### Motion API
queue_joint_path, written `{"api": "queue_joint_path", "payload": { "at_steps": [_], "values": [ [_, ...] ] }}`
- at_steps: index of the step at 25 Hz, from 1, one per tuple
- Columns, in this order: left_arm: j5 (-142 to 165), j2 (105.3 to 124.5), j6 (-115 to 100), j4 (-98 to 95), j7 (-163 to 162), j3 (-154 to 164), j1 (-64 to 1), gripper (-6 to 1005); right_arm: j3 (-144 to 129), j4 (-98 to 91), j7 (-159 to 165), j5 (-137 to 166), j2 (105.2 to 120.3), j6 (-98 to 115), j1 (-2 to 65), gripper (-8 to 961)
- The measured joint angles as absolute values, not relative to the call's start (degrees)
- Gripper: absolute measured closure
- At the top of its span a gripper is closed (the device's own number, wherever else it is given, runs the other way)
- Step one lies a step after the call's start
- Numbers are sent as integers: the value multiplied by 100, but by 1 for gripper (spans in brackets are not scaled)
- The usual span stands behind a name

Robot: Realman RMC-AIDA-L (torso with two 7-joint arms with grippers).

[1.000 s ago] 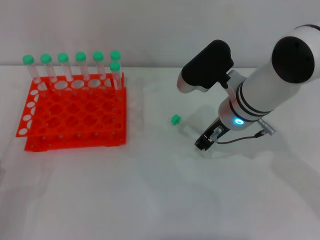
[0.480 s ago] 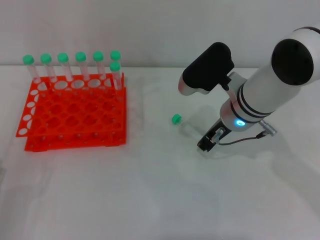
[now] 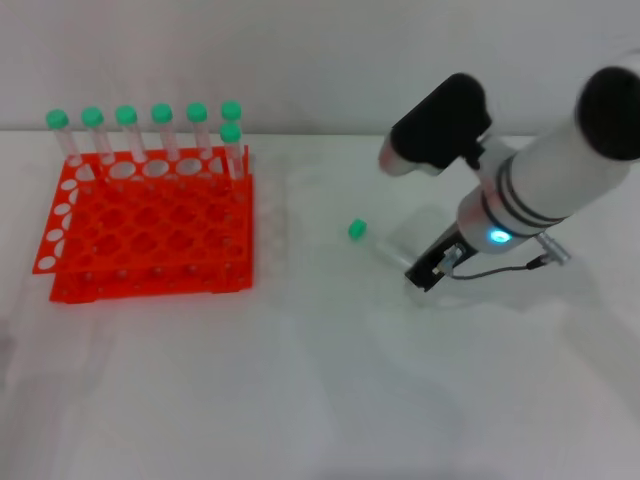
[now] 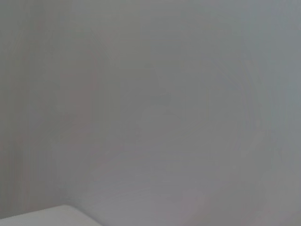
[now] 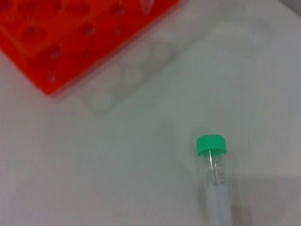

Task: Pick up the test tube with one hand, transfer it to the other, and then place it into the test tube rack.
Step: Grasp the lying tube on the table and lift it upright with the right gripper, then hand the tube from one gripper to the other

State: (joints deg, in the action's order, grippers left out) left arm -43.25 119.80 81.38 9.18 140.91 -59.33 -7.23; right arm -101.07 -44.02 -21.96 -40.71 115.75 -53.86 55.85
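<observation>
Head view: the right gripper [image 3: 428,274] is seen low over the white surface [image 3: 320,400], right of centre, with the arm angled in from the upper right. Whether its fingers are spread or closed cannot be told; they are seen only as a black block below the wrist housing. The test tube [image 3: 375,243] lies on its side on the surface, green cap pointing toward the rack, clear body running toward the gripper. The tube's far end is held in the gripper.

In the right wrist view, the test tube [image 5: 214,174] is seen lengthwise, with cap and printed graduation marks visible and the tapered tip cut off at the frame edge. No gripper fingers are shown there. A corner of the test tube rack [image 5: 70,42] is caught in the same view, well apart from the tube.

The test tube rack [image 3: 150,225] is seated on the surface at the left, two orange-red tiers with a grid of round holes. Seven green-capped tubes [image 3: 161,130] are held upright in it: six in the back row, one more just in front of the rightmost. All other holes are seen unfilled.

The left gripper is not shown in any view; only a blank grey wall [image 4: 150,94] and a pale sliver at one edge are recorded by the left wrist camera.
</observation>
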Motion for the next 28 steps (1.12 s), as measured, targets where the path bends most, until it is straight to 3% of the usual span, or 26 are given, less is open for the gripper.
{"api": "queue_joint_path", "payload": {
  "at_steps": [5,7,9,14,18,28],
  "values": [
    [-3777,11950,8391,922,14127,-5932,-759,120,-8968,-5347,-3144,-4210,11568,-5476,4686,768],
    [-3582,11947,8538,923,14131,-5932,-789,120,-8473,-5907,-3800,-4643,11568,-5363,4024,767],
    [-3437,11943,8646,923,14137,-5932,-842,120,-8057,-6284,-4880,-5701,11559,-5118,3329,767],
    [-2952,11925,8746,929,14141,-5934,-1095,120,-7480,-5866,-7528,-8346,11546,-5004,2347,767],
    [-2327,11916,8800,934,14177,-5933,-1436,121,-7158,-4554,-9976,-10543,11536,-5790,1943,767],
    [-682,11945,8768,1450,14643,-5924,-2185,121,-7087,-1499,-14170,-12917,11596,-7857,2065,767]
  ]
}}
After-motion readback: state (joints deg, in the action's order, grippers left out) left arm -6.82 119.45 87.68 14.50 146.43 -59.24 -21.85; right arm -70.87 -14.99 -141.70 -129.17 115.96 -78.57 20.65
